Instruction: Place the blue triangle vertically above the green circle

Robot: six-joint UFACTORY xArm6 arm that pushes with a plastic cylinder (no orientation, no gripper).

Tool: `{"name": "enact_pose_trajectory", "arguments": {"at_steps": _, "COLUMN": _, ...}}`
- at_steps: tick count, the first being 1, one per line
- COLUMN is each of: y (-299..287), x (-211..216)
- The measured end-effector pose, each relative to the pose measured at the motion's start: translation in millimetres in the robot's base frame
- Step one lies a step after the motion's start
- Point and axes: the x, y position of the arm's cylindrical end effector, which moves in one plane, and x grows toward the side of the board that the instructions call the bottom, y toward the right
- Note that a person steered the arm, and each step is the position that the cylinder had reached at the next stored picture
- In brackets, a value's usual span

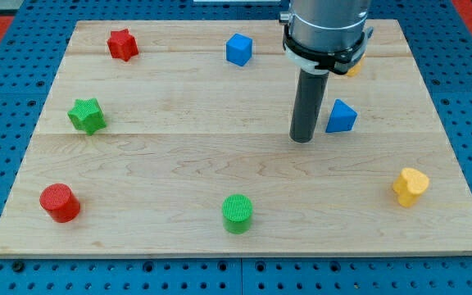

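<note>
The blue triangle [341, 116] lies right of the board's middle. The green circle [238, 213] stands near the bottom edge, at the middle. My tip [302, 139] rests on the board just left of the blue triangle, with a small gap between them. The tip is well above and to the right of the green circle.
A blue cube [238, 49] sits at the top middle. A red star [122, 44] is at the top left, a green star [87, 115] at the left, a red circle [60, 202] at the bottom left. A yellow block [410, 186] is at the right. A yellow-orange block [353, 67] peeks out behind the arm.
</note>
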Motion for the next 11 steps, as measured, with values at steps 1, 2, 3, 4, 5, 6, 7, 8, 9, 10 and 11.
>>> {"name": "enact_pose_trajectory", "arguments": {"at_steps": 1, "y": -13.7, "x": -3.7}}
{"name": "enact_pose_trajectory", "arguments": {"at_steps": 2, "y": -24.3, "x": -19.5}}
{"name": "enact_pose_trajectory", "arguments": {"at_steps": 3, "y": -24.7, "x": -35.0}}
{"name": "enact_pose_trajectory", "arguments": {"at_steps": 4, "y": 28.5, "x": 2.1}}
{"name": "enact_pose_trajectory", "arguments": {"at_steps": 5, "y": 96.9, "x": 12.4}}
{"name": "enact_pose_trajectory", "arguments": {"at_steps": 6, "y": 97.7, "x": -23.3}}
{"name": "enact_pose_trajectory", "arguments": {"at_steps": 7, "y": 17.3, "x": -46.3}}
{"name": "enact_pose_trajectory", "arguments": {"at_steps": 8, "y": 0.8, "x": -48.0}}
{"name": "enact_pose_trajectory", "arguments": {"at_steps": 9, "y": 1.8, "x": -16.2}}
{"name": "enact_pose_trajectory", "arguments": {"at_steps": 10, "y": -31.5, "x": -5.4}}
{"name": "enact_pose_trajectory", "arguments": {"at_steps": 11, "y": -72.0, "x": -31.1}}
